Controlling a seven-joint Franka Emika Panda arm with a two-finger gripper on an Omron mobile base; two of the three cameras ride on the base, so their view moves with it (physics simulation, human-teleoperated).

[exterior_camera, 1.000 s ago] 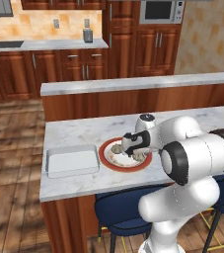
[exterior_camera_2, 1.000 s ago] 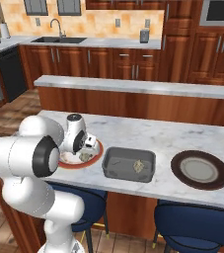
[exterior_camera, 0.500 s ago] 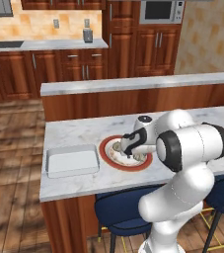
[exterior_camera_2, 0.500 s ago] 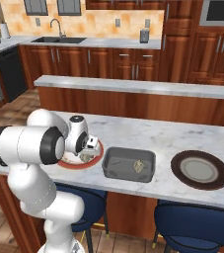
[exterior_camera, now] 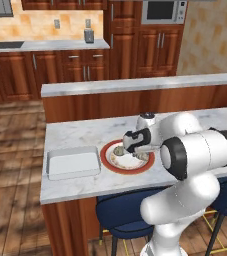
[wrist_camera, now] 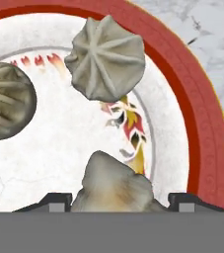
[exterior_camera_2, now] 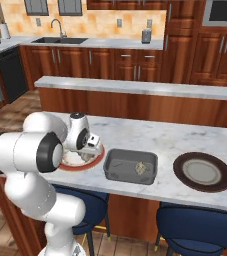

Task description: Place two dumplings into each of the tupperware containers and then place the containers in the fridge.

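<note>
Hand view, left to right: one dumpling [wrist_camera: 5, 106] cut off by the left edge, a pleated dumpling [wrist_camera: 106, 58] at top centre, a third dumpling [wrist_camera: 114, 187] at bottom centre between the fingers [wrist_camera: 59, 201] — tips barely visible, contact not discernible. The first two lie on the red-rimmed plate [wrist_camera: 209, 133]. Right base view: dark grey container [exterior_camera_2: 130, 166] at centre holds one dumpling [exterior_camera_2: 140, 168]; table [exterior_camera_2: 160, 140] beneath.

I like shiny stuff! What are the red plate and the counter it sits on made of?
The red-rimmed plate looks like glazed ceramic: smooth white middle with a painted flame-like pattern and a glossy red border, though that is a guess. The counter looks like polished marble: pale with faint grey veins. It could also be a stone-look surface.
</note>
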